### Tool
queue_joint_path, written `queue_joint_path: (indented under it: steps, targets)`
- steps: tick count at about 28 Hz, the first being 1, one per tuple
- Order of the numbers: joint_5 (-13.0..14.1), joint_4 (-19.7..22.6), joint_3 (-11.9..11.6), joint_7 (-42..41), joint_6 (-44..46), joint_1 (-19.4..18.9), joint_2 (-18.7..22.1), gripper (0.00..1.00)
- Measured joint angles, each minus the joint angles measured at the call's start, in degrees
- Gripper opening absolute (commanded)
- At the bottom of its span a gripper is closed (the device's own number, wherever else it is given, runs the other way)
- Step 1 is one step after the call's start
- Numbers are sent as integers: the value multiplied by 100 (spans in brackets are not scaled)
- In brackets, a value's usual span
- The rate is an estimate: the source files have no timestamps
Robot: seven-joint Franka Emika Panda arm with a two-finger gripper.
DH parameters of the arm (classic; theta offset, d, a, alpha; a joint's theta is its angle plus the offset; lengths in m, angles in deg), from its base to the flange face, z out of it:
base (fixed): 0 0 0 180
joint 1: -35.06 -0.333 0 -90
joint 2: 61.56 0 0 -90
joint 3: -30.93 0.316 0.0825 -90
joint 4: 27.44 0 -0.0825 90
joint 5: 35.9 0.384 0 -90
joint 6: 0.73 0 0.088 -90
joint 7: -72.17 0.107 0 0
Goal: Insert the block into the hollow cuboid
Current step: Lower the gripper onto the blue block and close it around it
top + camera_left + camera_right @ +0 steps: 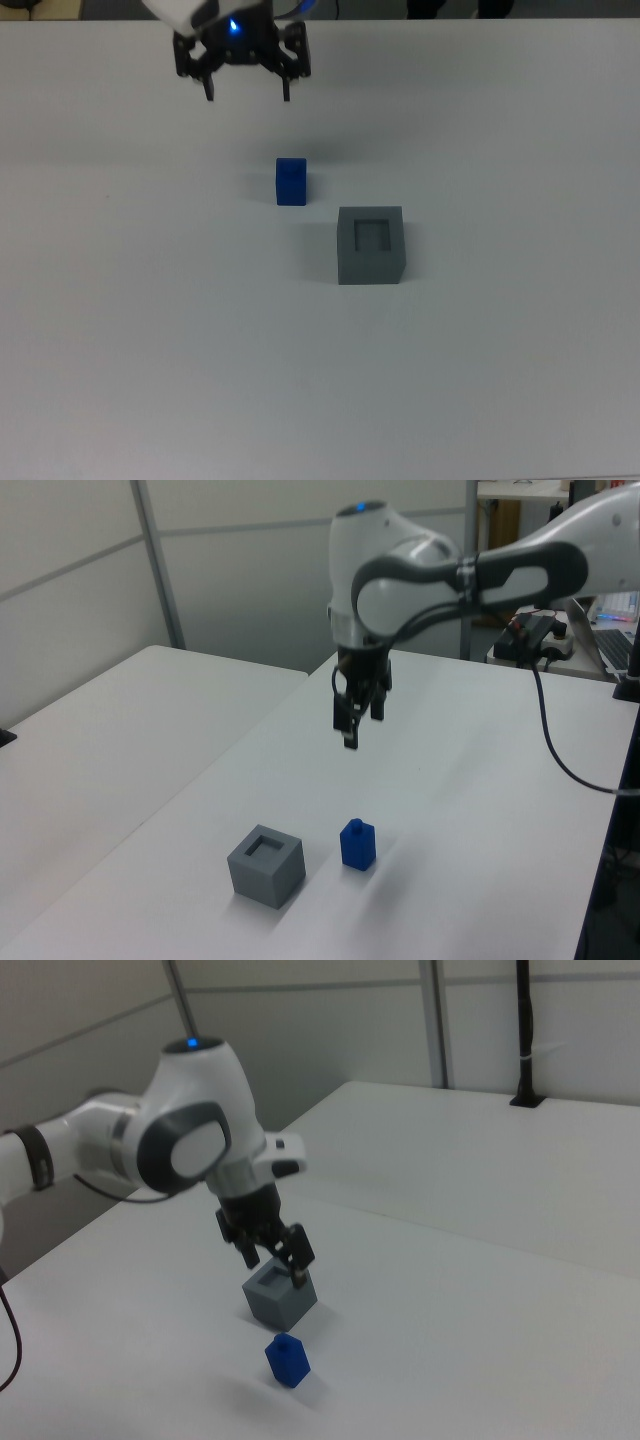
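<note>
- Top view: gripper [246, 96] fingers spread, empty, above smooth white table [150, 330]
- solid blue block [291, 181] upright
- matte grey hollow cuboid [371, 245], square recess

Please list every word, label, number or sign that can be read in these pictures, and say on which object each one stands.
None: no view shows any readable text.
The block has plain blue faces.
The hollow cuboid is plain grey.
The arm above the gripper carries only a small blue light, no lettering.
The table is bare white.
</note>
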Motion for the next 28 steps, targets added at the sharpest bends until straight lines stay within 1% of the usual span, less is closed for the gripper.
queue_joint_path:
  steps: [4, 7, 13, 18, 24, 25, 27, 28]
  targets:
    - [0, 326, 11, 42, -266, -26, -48, 100]
    - [0, 508, 60, 276, -465, -27, -146, 100]
    - [-28, 617, 234, 789, -808, -31, -543, 100]
    - [-40, 674, 281, 914, -1119, -90, -866, 100]
    - [-314, 790, 282, 1042, -1248, -249, -1123, 100]
    - [-358, 801, 282, 1082, -1267, -265, -1156, 92]
    - [-456, 821, 282, 1173, -1312, -287, -1229, 84]
    - [-500, 827, 282, 1195, -1335, -291, -1255, 77]
